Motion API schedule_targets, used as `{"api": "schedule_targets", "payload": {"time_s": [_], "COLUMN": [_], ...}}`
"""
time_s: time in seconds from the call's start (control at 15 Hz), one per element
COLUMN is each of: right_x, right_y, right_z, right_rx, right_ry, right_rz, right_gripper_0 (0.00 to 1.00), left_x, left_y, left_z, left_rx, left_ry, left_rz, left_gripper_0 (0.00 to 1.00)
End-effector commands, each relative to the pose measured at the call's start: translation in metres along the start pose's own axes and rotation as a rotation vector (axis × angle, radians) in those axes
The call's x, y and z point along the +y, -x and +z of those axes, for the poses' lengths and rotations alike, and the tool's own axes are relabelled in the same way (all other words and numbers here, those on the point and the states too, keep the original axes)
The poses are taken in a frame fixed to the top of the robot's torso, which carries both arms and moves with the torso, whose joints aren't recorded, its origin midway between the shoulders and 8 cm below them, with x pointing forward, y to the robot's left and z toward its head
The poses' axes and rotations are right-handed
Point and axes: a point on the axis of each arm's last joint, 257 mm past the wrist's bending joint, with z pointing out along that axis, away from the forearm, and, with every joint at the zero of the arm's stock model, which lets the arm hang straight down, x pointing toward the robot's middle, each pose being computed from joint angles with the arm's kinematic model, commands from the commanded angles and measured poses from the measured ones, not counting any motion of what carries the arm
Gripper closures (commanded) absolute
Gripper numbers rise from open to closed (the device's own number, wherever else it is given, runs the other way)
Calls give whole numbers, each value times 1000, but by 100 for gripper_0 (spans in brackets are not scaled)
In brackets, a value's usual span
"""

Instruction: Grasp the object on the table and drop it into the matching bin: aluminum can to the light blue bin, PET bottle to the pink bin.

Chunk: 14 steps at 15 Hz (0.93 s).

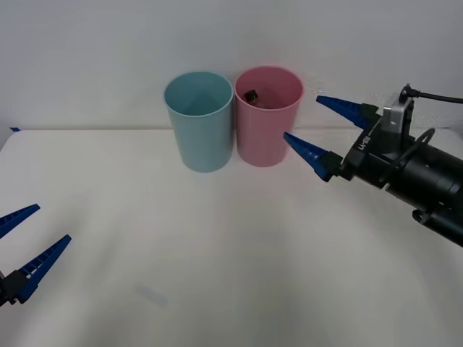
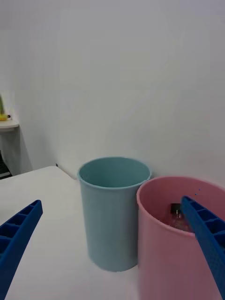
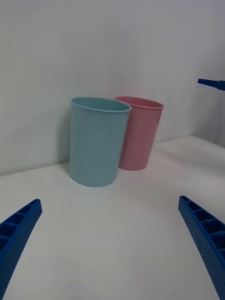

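The PET bottle (image 1: pixel 252 95) lies inside the pink bin (image 1: pixel 268 141), its black cap (image 2: pixel 176 208) and a bit of clear plastic showing below the rim. The light blue bin (image 1: pixel 199 123) stands against the pink bin's left side; both bins are at the back of the white table (image 1: pixel 217 253). My right gripper (image 1: pixel 320 135) hangs open just right of the pink bin, near rim height, with nothing between its blue fingers (image 2: pixel 206 234). My left gripper (image 1: pixel 25 238) hangs open over the table's front left. In the left wrist view the light blue bin (image 3: pixel 97 140) partly covers the pink bin (image 3: pixel 140 133).
A plain white wall rises right behind the bins. A black cable (image 1: pixel 434 95) runs off the right arm's wrist. A small shelf (image 2: pixel 7 123) shows at the room's edge. The broad tabletop spreads in front of the bins.
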Motion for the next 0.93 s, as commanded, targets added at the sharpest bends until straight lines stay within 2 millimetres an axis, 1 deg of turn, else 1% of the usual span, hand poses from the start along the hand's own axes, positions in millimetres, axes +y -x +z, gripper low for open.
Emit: {"api": "schedule_targets", "payload": {"time_s": [0.07, 0.33, 0.47, 0.6, 0.73, 0.93], "right_x": [19, 38, 43, 49, 54, 58], "right_y": [-13, -31, -43, -53, -62, -73], "right_z": [-27, -68, -90, -111, -133, -161], "right_rx": [26, 72, 93, 116, 145, 184], "right_ry": [40, 95, 98, 104, 104, 88], "right_rz": [6, -16, -77, -100, -98, -88], "right_gripper_0": [0, 0, 0, 0, 0, 0], "left_x": [0, 0, 0, 0, 0, 0], "left_y": [0, 0, 0, 0, 0, 0], "left_z": [0, 0, 0, 0, 0, 0], "left_rx": [0, 0, 0, 0, 0, 0], "left_ry": [0, 0, 0, 0, 0, 0], "left_rz": [0, 0, 0, 0, 0, 0], "left_gripper_0": [0, 0, 0, 0, 0, 0]}}
